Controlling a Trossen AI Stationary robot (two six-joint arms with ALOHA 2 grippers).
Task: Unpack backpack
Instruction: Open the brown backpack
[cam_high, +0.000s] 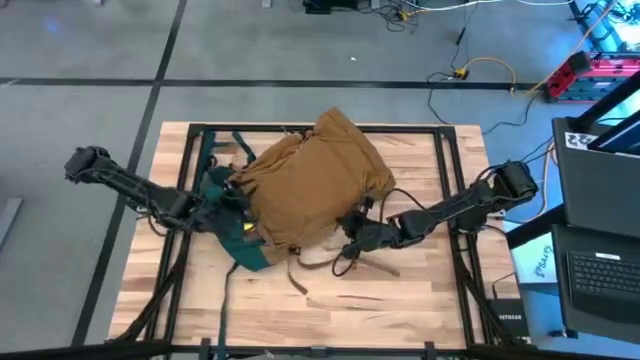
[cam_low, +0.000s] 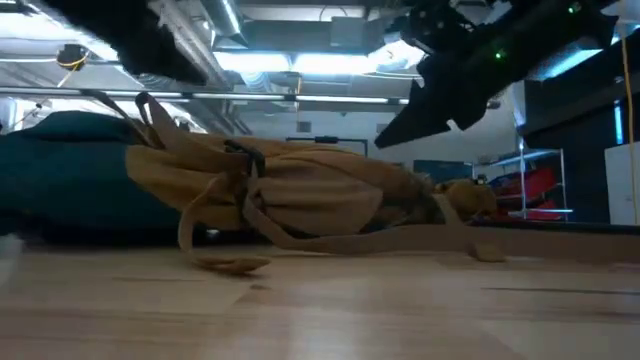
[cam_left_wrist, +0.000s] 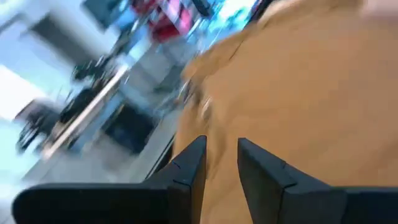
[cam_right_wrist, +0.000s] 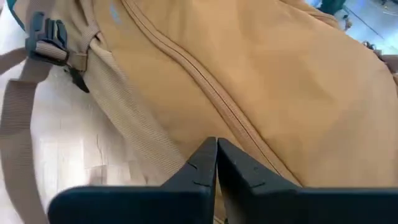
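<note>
A pale wooden worktop (cam_high: 400, 300) with a black frame stands on a grey floor (cam_high: 90, 50) crossed by dark lines. Cables (cam_high: 480, 75) trail over the floor, with a laptop (cam_high: 605, 270) on the right. In the low view, ceiling lights (cam_low: 300, 62) glow among ducts, with red equipment (cam_low: 535, 190) behind

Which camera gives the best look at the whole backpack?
The high view: the backpack shows entire, lying on the table between both arms. The low view shows only its side, flattened; the wrist views show only close-up tan fabric.
</note>
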